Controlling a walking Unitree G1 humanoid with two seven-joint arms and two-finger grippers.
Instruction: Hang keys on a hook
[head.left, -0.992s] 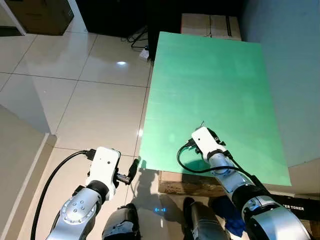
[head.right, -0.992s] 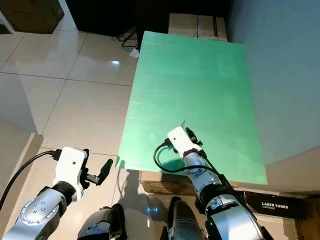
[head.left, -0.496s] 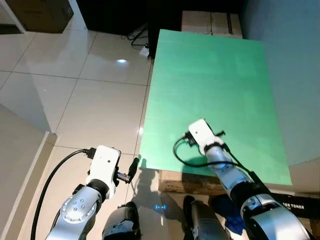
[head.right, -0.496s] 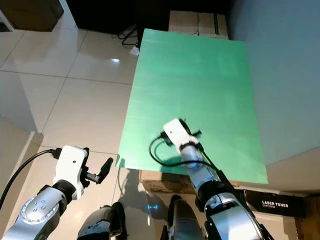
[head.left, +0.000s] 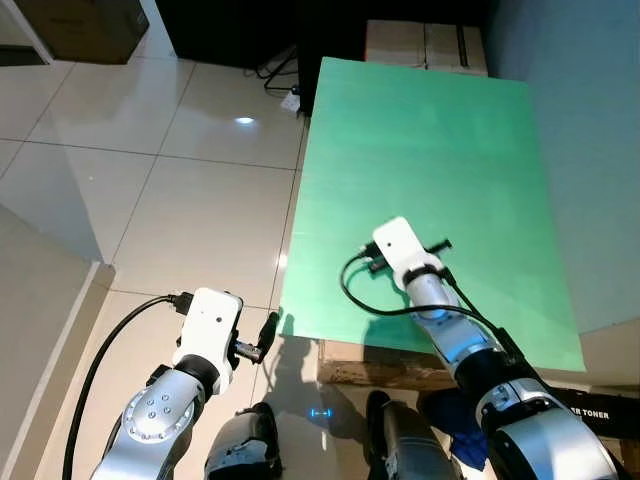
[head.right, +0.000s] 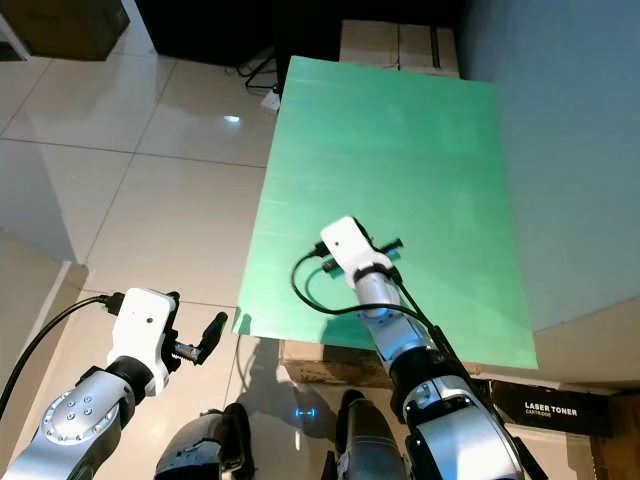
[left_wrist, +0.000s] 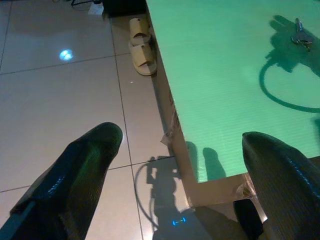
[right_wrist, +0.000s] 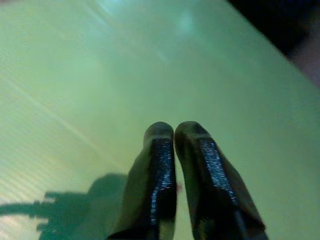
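Over the green board (head.left: 430, 150) the right gripper (right_wrist: 174, 131) hovers with fingers pressed together, the keys (left_wrist: 300, 37) lying on the board beneath it (small, metallic), while the left gripper (left_wrist: 180, 145) hangs spread above the tiled floor (head.left: 150, 170).

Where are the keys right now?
In the left wrist view the keys lie on the green board, beside the cable's looped shadow. The right gripper, jaws shut, hovers over the same board.

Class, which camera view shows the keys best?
The left wrist view: the keys lie in plain sight on the green table. In both eye views the right arm hides them; the right wrist view offers shut fingers over bare table.
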